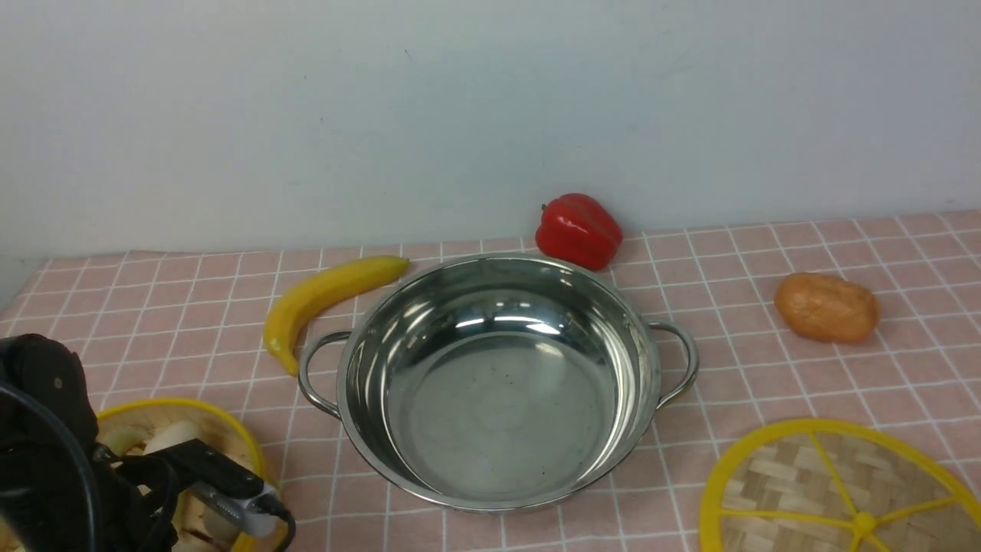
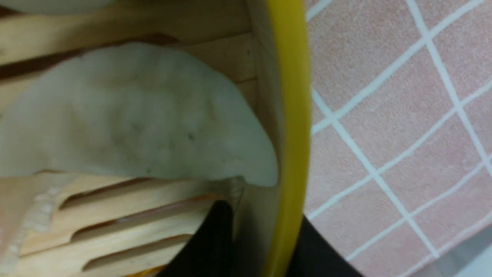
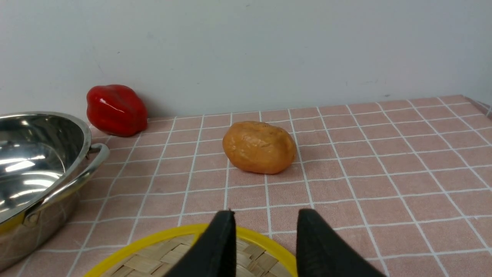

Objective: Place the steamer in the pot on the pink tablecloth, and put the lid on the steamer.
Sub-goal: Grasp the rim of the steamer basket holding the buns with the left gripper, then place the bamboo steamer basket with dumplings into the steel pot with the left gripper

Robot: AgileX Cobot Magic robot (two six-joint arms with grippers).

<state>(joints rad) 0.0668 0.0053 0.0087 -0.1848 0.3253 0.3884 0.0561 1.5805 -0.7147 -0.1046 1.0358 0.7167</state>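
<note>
Steamer point(image 1: 184, 406) sat near left on the pink tablecloth point(image 1: 805, 376), apart from the central pot point(image 1: 498, 383), left claw point(image 2: 265, 215) straddled its yellow-rimmed wall, firmness of grip unclear, right claw point(image 3: 265, 215) hung spread open over the lid point(image 1: 812, 475) at near right, holding nothing

Place: staged kitchen-style test bench | evidence: pink tablecloth point(image 1: 766, 368) against bare pale wall point(image 1: 490, 115) | steel pot point(image 1: 498, 383) centre, glossy plastic-looking pepper point(image 1: 577, 230) at its 12 o'clock, banana point(image 1: 322, 299) at 10, orange lump point(image 1: 826, 308) at 2 | black robot arm point(image 1: 46, 445) at 8
</note>
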